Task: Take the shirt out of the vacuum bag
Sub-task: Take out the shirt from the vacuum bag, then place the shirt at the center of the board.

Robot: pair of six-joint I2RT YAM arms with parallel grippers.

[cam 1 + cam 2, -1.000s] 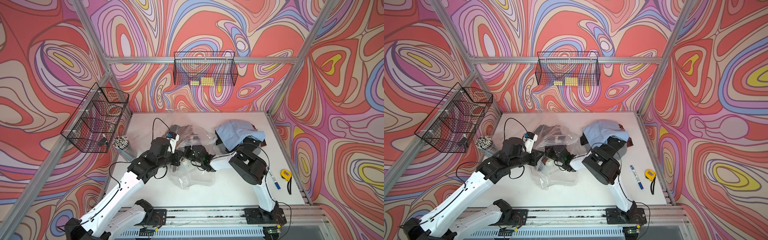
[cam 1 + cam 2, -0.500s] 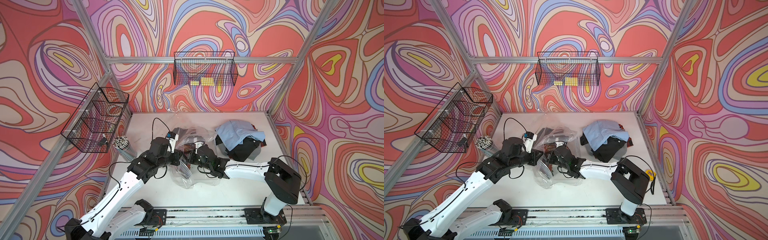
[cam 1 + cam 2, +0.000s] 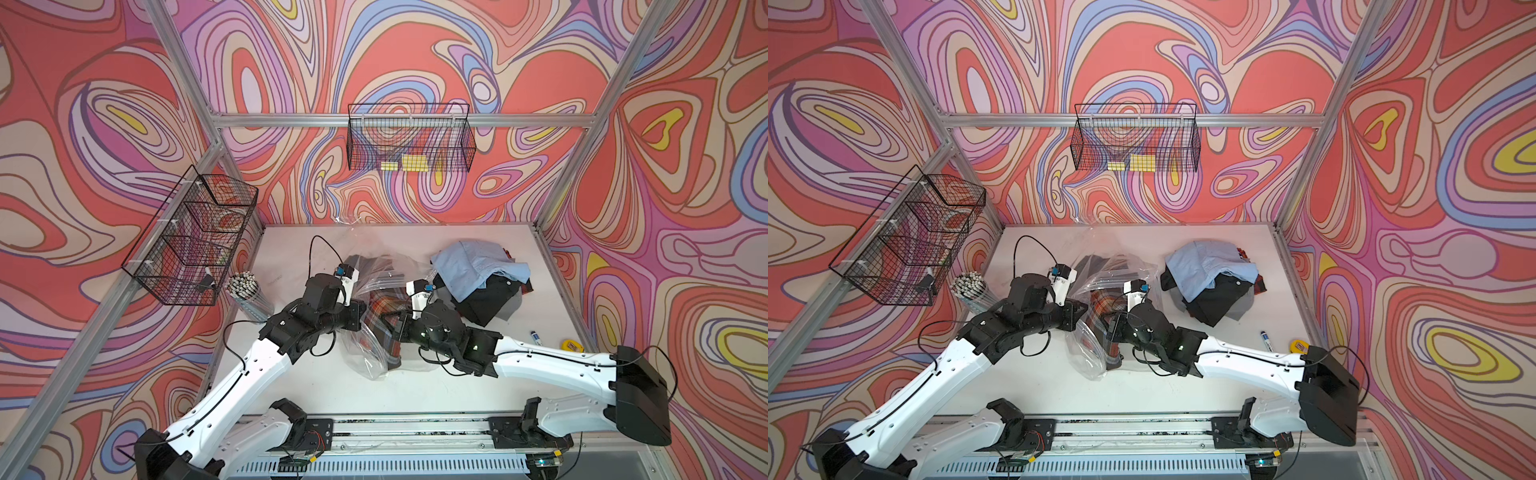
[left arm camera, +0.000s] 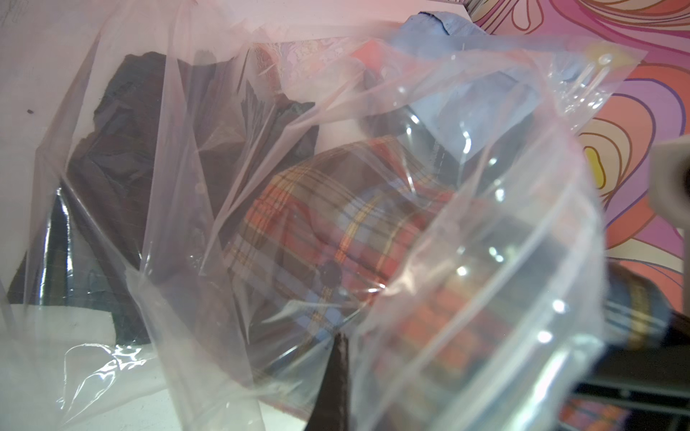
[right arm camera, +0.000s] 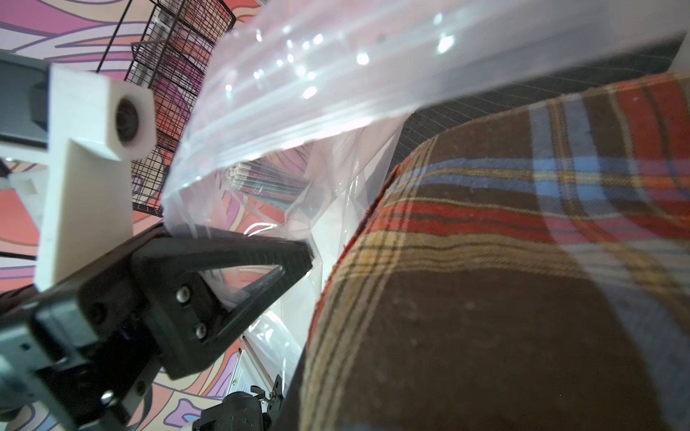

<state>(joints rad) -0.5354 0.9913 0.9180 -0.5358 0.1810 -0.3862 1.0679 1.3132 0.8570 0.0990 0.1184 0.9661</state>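
1. My left pincer (image 3: 358, 316) is clamped on the zip edge of the bag (image 3: 368, 359), holding its mouth above the tabletop (image 3: 332, 395).
2. My right pincer (image 3: 395, 325) is closed on the plaid shirt (image 3: 384, 300), which lies half out of the mouth, with the rest inside.
3. Step in hand: drawing the shirt out.
4. Next, I judge, I pull away from my left arm with the bag held fast, until the tail clears.

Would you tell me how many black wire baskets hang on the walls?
2. A long black wire basket hangs on the back wall; a divided black wire basket on the wall to the robot's left.
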